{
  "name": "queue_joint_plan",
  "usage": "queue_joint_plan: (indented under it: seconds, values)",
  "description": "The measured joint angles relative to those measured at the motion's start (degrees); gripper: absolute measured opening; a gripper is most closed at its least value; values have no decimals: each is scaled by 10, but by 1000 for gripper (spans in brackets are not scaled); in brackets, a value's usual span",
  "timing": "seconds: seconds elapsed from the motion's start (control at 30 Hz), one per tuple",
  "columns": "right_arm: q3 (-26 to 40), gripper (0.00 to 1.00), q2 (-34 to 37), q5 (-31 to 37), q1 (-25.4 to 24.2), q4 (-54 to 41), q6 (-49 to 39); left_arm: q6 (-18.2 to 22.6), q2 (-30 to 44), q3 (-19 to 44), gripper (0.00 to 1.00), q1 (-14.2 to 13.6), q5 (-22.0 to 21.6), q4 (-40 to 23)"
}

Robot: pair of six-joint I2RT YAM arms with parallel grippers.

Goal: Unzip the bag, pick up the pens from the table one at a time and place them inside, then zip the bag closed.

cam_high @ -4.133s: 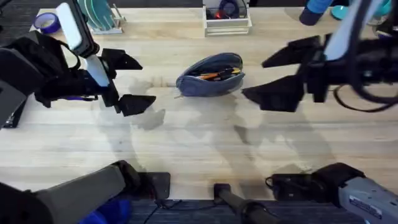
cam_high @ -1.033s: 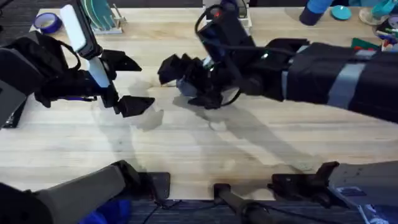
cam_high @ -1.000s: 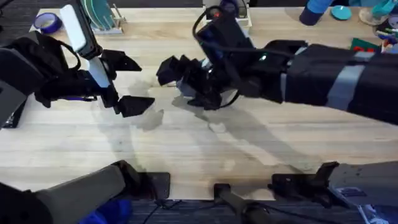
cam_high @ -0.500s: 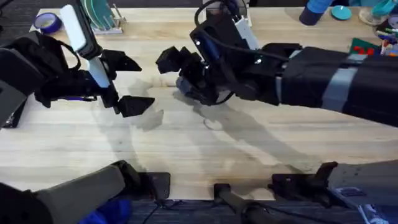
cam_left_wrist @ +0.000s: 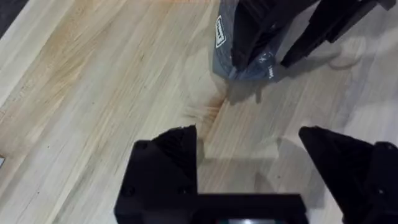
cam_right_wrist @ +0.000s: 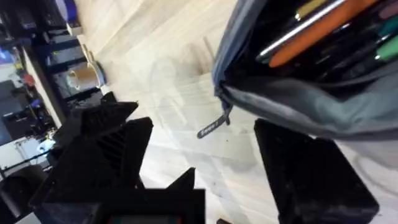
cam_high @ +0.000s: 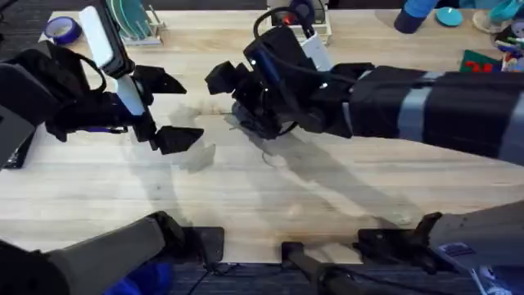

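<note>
Now, right gripper: the right gripper (cam_right_wrist: 230, 165) has its fingers spread, one on each side of the zipper pull (cam_right_wrist: 213, 125), gripping nothing; overhead it sits low over the pouch's left end (cam_high: 233, 90).
Left gripper: the left gripper (cam_high: 173, 109) hangs with its fingers wide apart and empty over bare wood, well to the left of the pouch; its own view shows the same gap (cam_left_wrist: 249, 155).
Bag: the blue-grey pencil pouch (cam_right_wrist: 298, 99) lies on the table (cam_high: 270, 205) toward the far middle, mostly covered overhead by the right arm; from the left wrist its near end (cam_left_wrist: 227, 43) shows.
Zipper: the mouth gapes; the pull dangles just off the pouch's end, between the right fingers but not pinched.
Pens: an orange pen (cam_right_wrist: 317, 34) and other pens lie inside the open pouch; no pen is visible on the tabletop.
Progress: unzipping and loading look done, judging by the open mouth and its contents.
Left to do: closing the zipper; the right fingers appear lined up to take the pull.
</note>
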Motion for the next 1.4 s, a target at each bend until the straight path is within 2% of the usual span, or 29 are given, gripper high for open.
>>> queue_joint_plan:
  seconds: [0.77,1.07,1.23,1.37,1.4]
  values:
    - [0,989,14,13,0,12,6,0,0,0,993,0,-2,0]
    - [0,846,14,13,0,12,7,0,0,0,993,0,-2,0]
    - [0,627,14,13,0,12,8,0,0,0,993,0,-2,0]
    - [0,356,14,13,0,12,8,0,0,0,993,0,-2,0]
    - [0,247,14,14,0,12,8,0,0,0,993,0,-2,0]
